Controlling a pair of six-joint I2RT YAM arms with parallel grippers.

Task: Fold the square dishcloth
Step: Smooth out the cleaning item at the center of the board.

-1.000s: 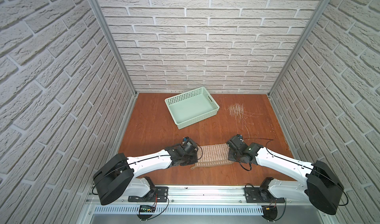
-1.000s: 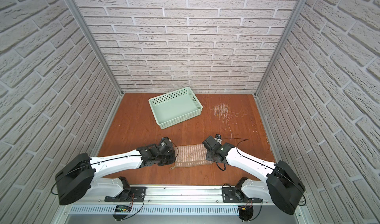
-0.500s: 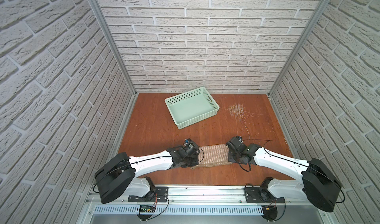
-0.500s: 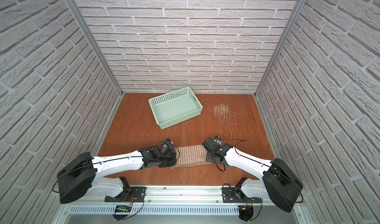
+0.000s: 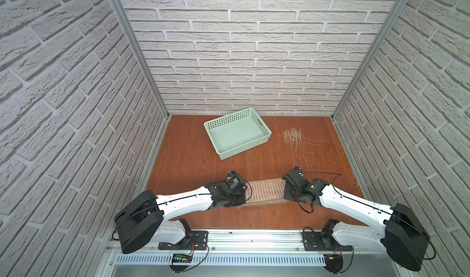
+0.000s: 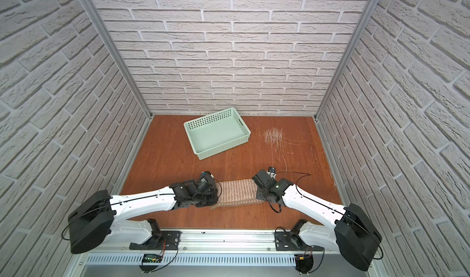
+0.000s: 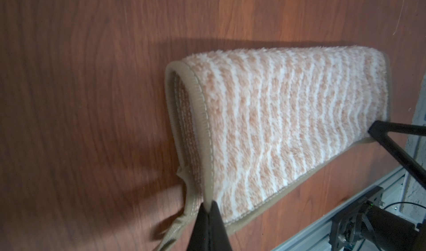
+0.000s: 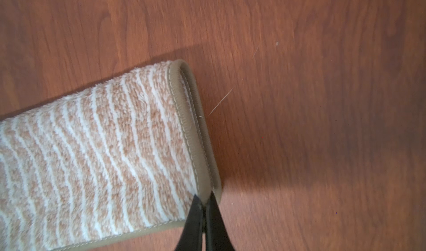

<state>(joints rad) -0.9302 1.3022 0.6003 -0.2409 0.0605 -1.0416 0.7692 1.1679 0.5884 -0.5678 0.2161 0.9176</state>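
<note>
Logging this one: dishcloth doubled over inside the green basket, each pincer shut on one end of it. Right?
Not quite. The dishcloth lies on the wooden table, apart from the green basket and nearer the robot, as both top views show. The rest holds: it is doubled over, with the left pincer and the right pincer each shut on one end.

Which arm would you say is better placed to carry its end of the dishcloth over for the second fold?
Right, marginally: the right gripper and left gripper each pinch a dishcloth corner, but the left end gapes, its loop trailing.
</note>
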